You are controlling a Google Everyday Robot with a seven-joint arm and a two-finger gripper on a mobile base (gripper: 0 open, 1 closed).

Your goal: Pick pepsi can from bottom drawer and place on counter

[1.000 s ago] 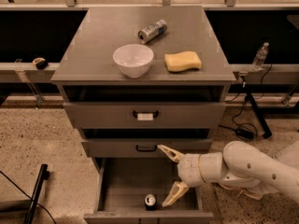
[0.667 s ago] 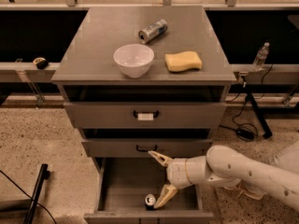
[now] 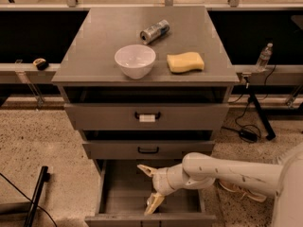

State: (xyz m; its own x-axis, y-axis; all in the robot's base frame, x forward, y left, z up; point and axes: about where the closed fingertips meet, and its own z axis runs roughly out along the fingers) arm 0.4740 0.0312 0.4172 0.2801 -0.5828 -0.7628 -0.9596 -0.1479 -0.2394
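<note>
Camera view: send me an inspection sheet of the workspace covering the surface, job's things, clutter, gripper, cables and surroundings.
Surface: the grey counter is flat and carries three loose things.
Job's things: the bottom drawer is pulled open. The pepsi can is not seen and may be hidden behind the gripper.
Clutter: a bowl, a sponge and a silver can lying on its side, all on the counter.
Gripper: the gripper is inside the bottom drawer with its fingers spread open.
Cables: a black cable lies on the floor to the right of the cabinet.
Surroundings: a bottle stands on the ledge at right.
</note>
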